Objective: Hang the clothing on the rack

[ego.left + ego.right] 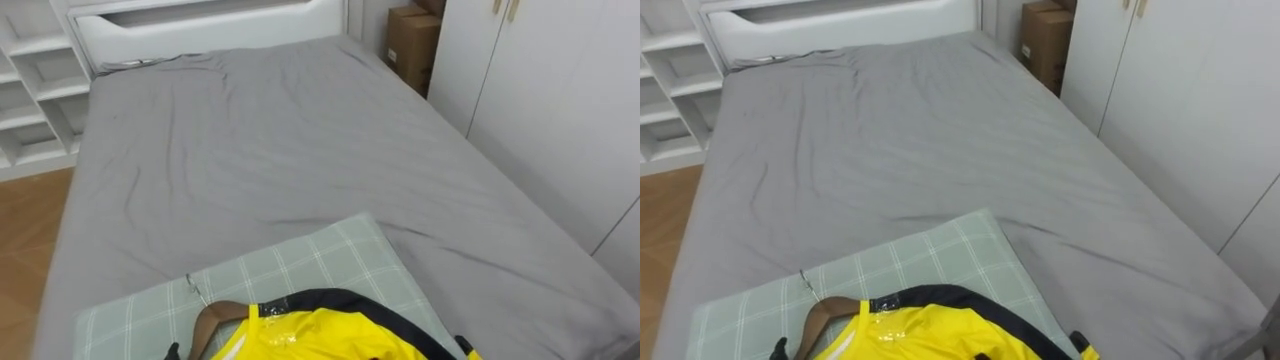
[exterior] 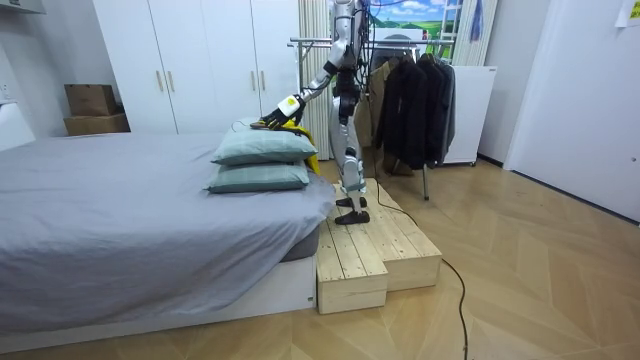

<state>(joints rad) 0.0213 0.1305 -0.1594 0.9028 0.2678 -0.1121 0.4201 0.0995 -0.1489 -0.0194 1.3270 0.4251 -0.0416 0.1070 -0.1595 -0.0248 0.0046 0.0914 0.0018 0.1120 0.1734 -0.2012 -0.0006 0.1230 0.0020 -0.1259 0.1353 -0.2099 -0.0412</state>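
A yellow garment [image 1: 310, 340] with a dark shoulder band hangs on a brown wooden hanger [image 1: 215, 318] with a thin metal hook. It lies on a pale green checked pillow [image 1: 300, 265] at the near end of the grey bed [image 1: 280, 140]. A dark tip of my left hand [image 1: 172, 351] shows just left of the hanger's shoulder. A dark tip of my right hand [image 1: 462, 345] shows at the garment's right edge. In the room view I stand on a wooden platform [image 2: 375, 245] beside the bed, one arm stretched out over two stacked pillows [image 2: 262, 160] with the yellow garment [image 2: 290, 125] at its hand.
A clothes rack [image 2: 410, 85] with dark clothes stands behind me. White wardrobe doors [image 1: 560, 100] run along the bed's right side, with a cardboard box [image 1: 410, 45] at the far corner. White shelves [image 1: 35, 80] stand at the far left.
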